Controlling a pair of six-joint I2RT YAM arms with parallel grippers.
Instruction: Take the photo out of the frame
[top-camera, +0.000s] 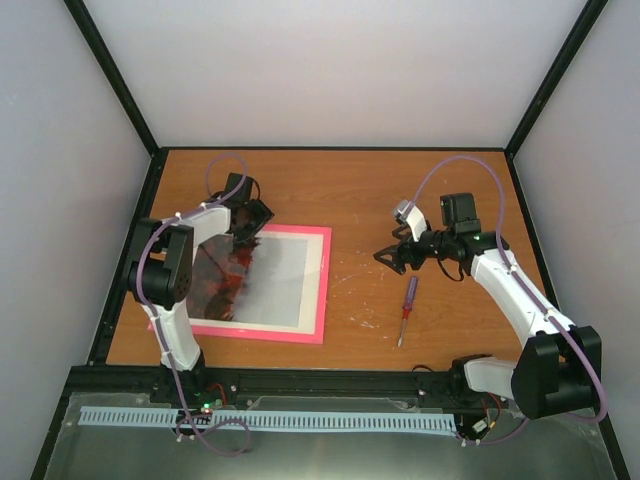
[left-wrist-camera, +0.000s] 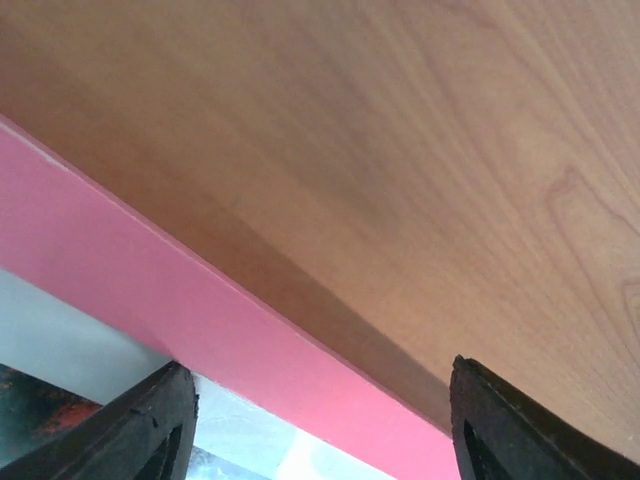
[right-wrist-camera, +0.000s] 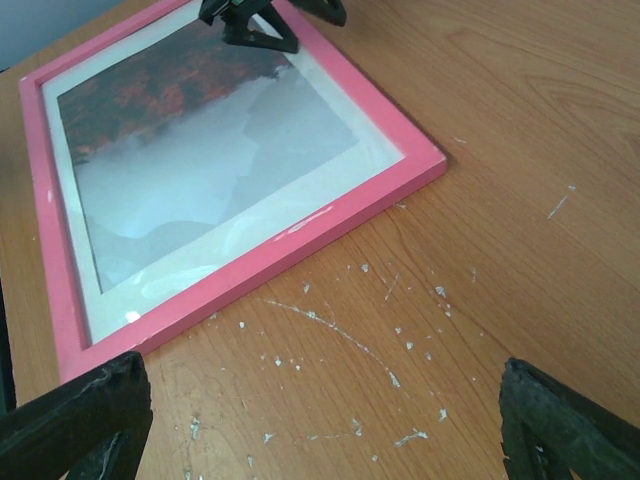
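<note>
Photo (top-camera: 255, 285) lay inside frame (top-camera: 322, 285), centre-left, removal not begun; left hand (top-camera: 247, 226) and right hand (top-camera: 392, 258) both spread open.

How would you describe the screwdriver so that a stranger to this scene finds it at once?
A large pink frame lies on the left half of the wooden table. Right of it, on bare wood on the near side of the open right gripper, lies the screwdriver. It alone is small and thin, with a purple handle.

left arm (top-camera: 165, 272) covers frame (top-camera: 322, 290) edge, photo (top-camera: 255, 280) corner
</note>
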